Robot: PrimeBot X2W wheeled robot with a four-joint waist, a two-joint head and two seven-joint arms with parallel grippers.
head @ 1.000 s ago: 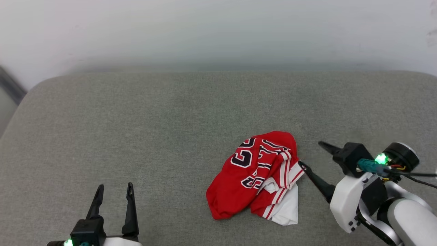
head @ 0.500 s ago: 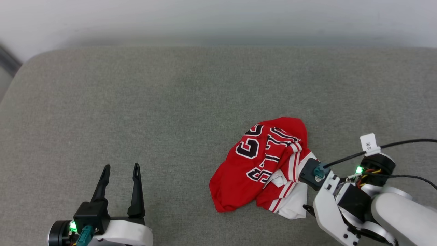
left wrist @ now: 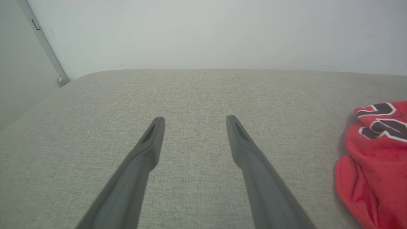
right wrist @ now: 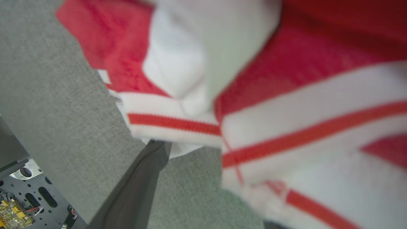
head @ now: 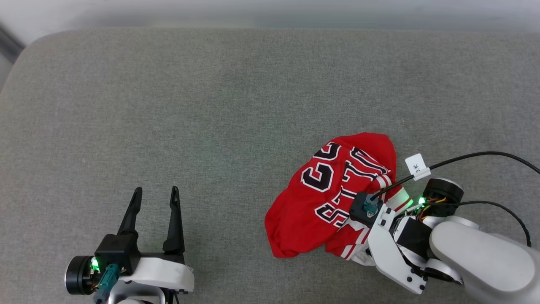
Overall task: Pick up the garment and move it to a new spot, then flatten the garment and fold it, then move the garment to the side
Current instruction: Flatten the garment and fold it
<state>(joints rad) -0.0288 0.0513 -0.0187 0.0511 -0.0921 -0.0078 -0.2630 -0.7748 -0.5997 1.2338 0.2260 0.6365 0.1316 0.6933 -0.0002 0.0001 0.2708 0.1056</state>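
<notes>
On the grey cushion (head: pixel 211 105), the garment (head: pixel 329 198) lies crumpled near-right, with the right gripper (right wrist: pixel 194 149) spread over its striped trim and the left gripper (head: pixel 155 194) open near-left; a shallow pinch may catch one layer and slip.

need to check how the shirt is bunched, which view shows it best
The head view: nearly the whole shirt, crumpled, lettering up, its right edge under the right arm. The left wrist view catches a red edge at the right. The right wrist view is a blurred close-up of striped trim.
</notes>
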